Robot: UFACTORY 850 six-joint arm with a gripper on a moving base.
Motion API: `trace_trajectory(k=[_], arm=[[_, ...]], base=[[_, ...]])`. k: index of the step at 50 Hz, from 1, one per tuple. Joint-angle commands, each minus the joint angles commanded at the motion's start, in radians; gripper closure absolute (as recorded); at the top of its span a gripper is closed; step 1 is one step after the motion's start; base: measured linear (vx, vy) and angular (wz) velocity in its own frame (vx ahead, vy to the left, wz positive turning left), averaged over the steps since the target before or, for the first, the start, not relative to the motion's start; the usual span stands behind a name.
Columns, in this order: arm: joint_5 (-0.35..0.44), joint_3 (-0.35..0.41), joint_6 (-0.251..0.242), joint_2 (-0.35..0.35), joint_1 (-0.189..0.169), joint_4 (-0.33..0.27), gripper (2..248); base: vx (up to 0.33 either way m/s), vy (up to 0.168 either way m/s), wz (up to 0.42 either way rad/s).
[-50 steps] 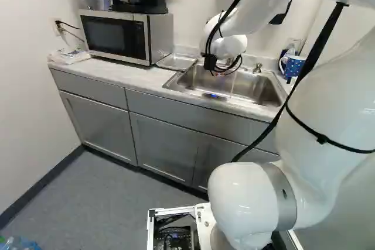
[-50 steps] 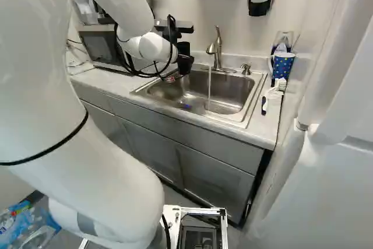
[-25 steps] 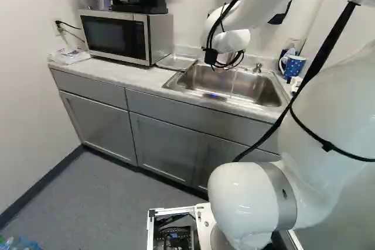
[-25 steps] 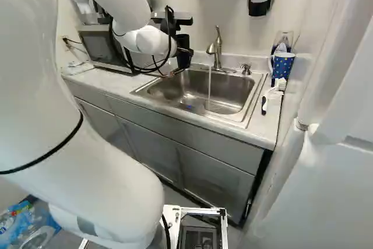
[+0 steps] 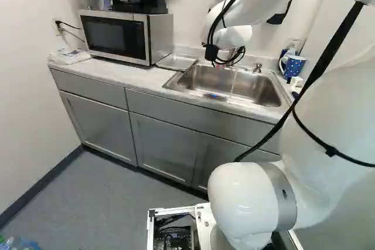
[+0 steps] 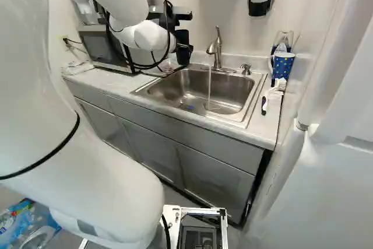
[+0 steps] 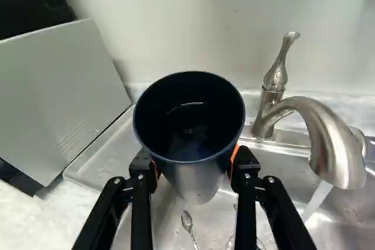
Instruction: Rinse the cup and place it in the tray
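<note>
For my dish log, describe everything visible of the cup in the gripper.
The cup is dark blue and round-mouthed, tapering to a greyer, shiny lower part; no handle shows. Its glossy inside catches a glint; I can't tell if it's wet. It looks like metal or hard plastic. Roughly upright, it's held by the gripper, orange pads at both sides, beside the running faucet, outside its stream.

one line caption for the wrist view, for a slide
Black gripper holding a dark blue cup beside a running faucet, a metal tray lying next to the microwave.
</note>
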Motion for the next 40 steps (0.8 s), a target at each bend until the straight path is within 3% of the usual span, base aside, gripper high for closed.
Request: trace_trajectory(k=[40], arm=[[0.0, 0.0, 0.399, 0.0, 0.0, 0.0, 124]], base=[[0.0, 0.0, 0.0]])
